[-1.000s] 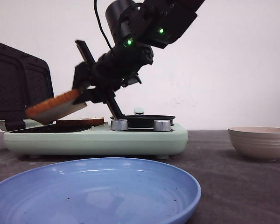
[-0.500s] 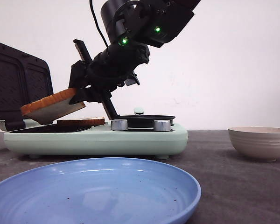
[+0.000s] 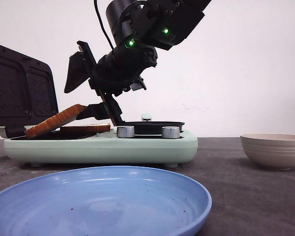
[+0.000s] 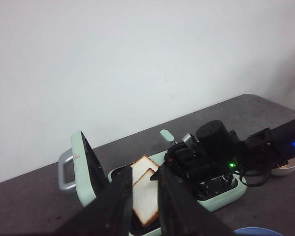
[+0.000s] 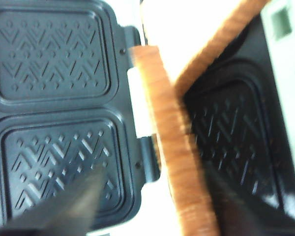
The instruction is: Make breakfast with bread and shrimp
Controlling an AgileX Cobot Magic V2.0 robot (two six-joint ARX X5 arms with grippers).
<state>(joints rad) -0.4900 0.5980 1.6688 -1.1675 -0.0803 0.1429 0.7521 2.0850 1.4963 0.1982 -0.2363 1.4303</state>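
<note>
Golden-crusted bread, 2 slices, sits left of centre in the front view on the mint sandwich maker (image 3: 137, 145), 1 slice (image 3: 84, 129) flat, the other (image 3: 54, 120) tilted, beneath the right gripper (image 3: 86, 91) with jaws spread wide and empty, while the left gripper (image 4: 142, 206) also gapes, holding nothing.

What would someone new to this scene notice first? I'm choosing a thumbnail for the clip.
Most striking is the black right gripper, jaws spread, above a thick golden-crusted white bread slice that leans tilted over a second flat slice on the mint-green sandwich maker, whose dark patterned lid stands open on the left. In the foreground, a large empty blue plate fills the bottom of the front view, and a beige ribbed bowl sits on the right.
</note>
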